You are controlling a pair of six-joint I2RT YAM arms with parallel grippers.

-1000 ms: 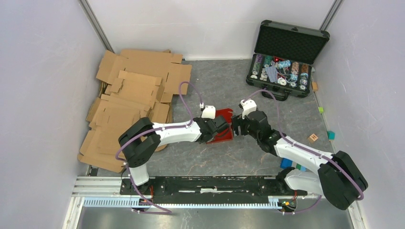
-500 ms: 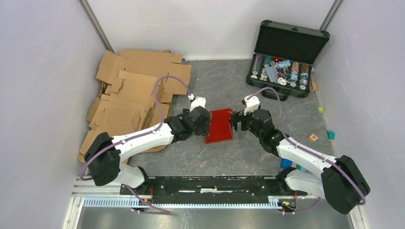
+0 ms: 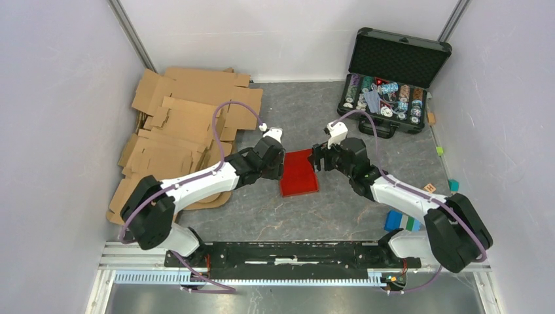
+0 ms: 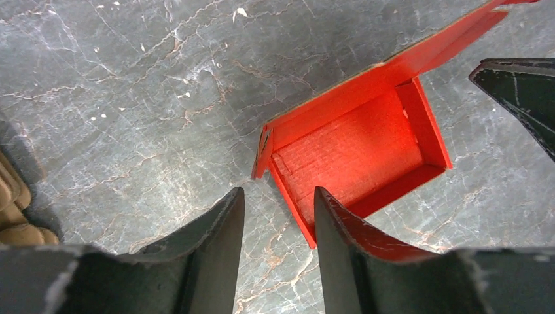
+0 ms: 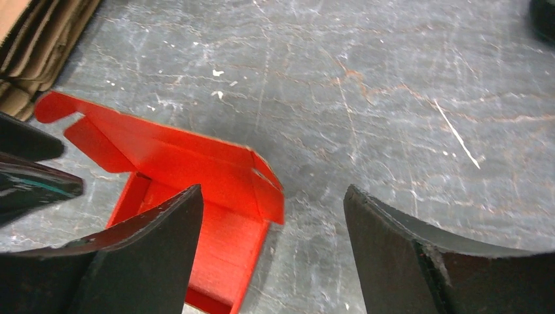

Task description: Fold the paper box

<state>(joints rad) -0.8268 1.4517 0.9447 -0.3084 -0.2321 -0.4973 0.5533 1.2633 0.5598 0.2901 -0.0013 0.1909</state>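
On the grey marbled worktop [image 3: 294, 118] the half-folded red paper box [image 3: 299, 174] lies loose between the left jaws, narrowly apart, and the right jaws, wide, both empty; a one-sided push could skid it or spring its raised walls flat.

Grey marbled tabletop [image 3: 301, 111]; pale lilac walls [image 3: 59, 98] on 3 sides; metal rail [image 3: 294, 278] at near edge, possibly aluminium.

Grey table [image 3: 294, 111] — paper box [image 3: 299, 173], cardboard sheets [image 3: 183, 131], chip case [image 3: 393, 78].
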